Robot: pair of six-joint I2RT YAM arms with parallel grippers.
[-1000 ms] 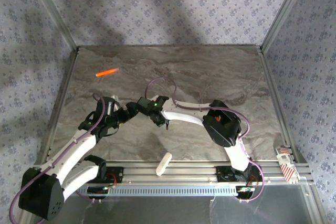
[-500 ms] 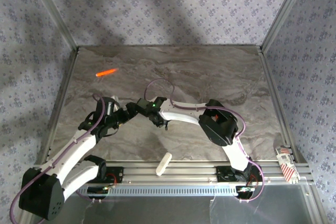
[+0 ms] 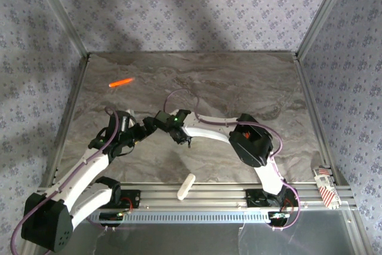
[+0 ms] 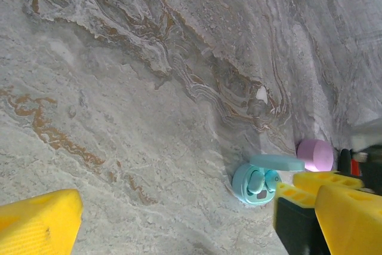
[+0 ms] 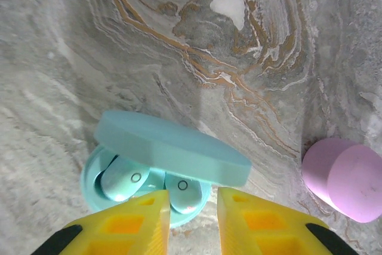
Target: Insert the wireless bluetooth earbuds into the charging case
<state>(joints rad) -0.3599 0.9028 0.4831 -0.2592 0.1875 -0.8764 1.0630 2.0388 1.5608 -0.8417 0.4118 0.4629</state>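
Two light teal earbuds sit in the wells of the open teal charging case on the marbled tabletop, its lid hinged up to expose them. The right gripper hovers just over the case's rim, jaws narrowly apart and empty. The left gripper stands beside the case with its jaws wide, and a closed pink case lies nearby.

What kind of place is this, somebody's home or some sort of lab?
Probably a robot test cell rather than a home: a marble-look table boxed in by patterned walls on a metal frame, with a left arm and a right arm bolted at its near edge.
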